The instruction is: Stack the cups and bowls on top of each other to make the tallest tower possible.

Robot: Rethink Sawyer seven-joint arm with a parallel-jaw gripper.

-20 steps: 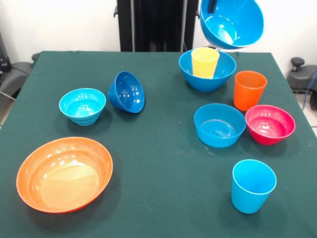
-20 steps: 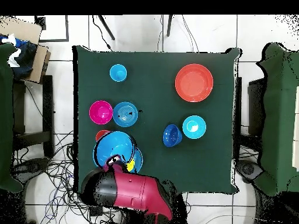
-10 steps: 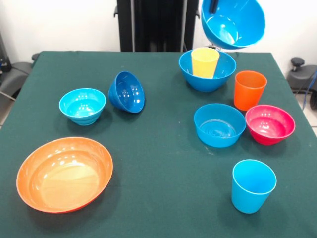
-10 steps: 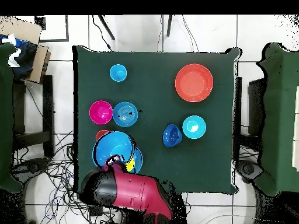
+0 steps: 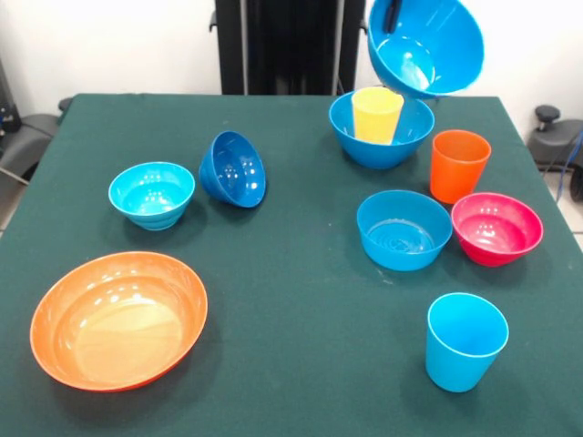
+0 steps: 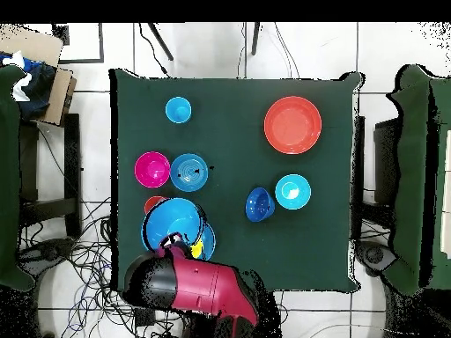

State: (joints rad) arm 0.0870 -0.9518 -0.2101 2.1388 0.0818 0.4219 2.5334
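i hold a large blue bowl [image 5: 426,44] in the air at the upper right of the front view, tilted so its opening faces the camera. my gripper [image 5: 390,13] shows only as a dark part at the bowl's rim, at the top edge; it is closed on this rim.

just under the lifted bowl a second large blue bowl [image 5: 381,130] stands on the green table [image 5: 291,228], with the yellow cup [image 5: 376,114] upright inside it. to the right of it stands the orange cup [image 5: 458,165]. below are the medium light blue bowl [image 5: 404,229] and the magenta-red bowl [image 5: 496,228], just beside each other. the light blue cup [image 5: 465,340] stands at the lower right.

on the left half, the cyan bowl [image 5: 151,194] is upright, the small dark blue bowl [image 5: 234,169] lies tilted on its side near it, and the wide orange bowl [image 5: 118,320] is at the lower left.

in the overhead view my red arm [image 6: 198,286] is at the bottom, and the lifted bowl covers most of the bowl under it.
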